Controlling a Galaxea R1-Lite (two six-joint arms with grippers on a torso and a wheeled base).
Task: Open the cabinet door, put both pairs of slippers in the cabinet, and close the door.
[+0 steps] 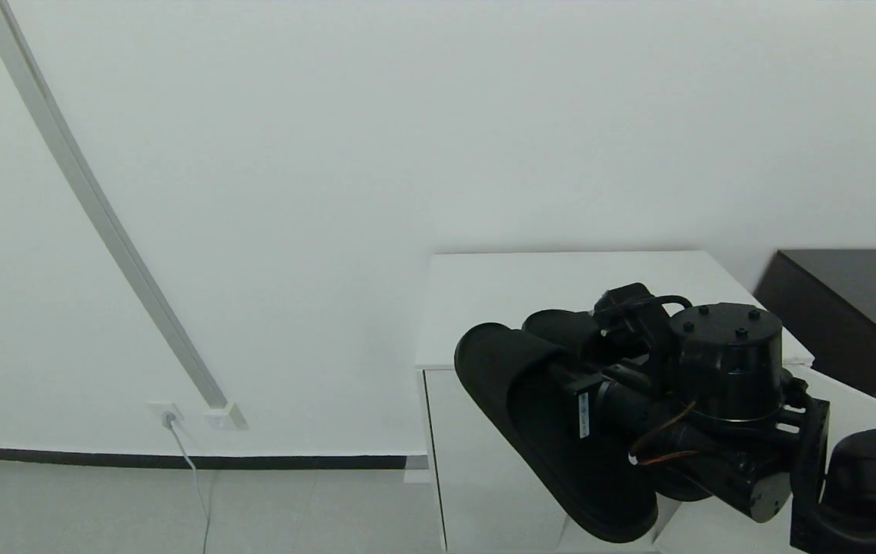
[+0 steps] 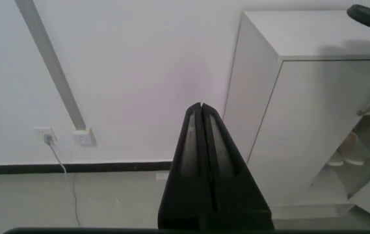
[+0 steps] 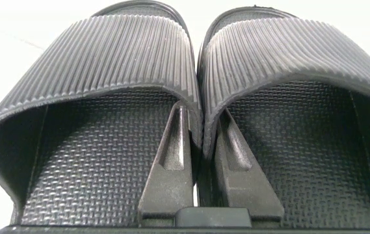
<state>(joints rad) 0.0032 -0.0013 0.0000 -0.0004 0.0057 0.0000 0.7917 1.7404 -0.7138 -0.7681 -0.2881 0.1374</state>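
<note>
Currently the right gripper point(image 3: 201, 169) is clamped on the black slipper pair point(image 3: 126, 71), with one of its fingers point(image 3: 170, 162) inside each slipper, pinching the inner walls together. Toes point away from the jaws, and the long axis continues the wrist line. The left gripper point(image 2: 202, 162) has its jaws together and is empty (well apart from the cabinet). The pair hangs at the upper front edge of the white cabinet point(image 1: 561, 285). Judged: the shelf space lies below, and the right arm is nearer.

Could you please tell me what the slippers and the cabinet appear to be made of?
The slippers look like soft moulded rubber or foam, matte black: ribbed straps, pebbled footbeds. The cabinet is probably laminated board, smooth white: flat even panels, no visible grain.
</note>
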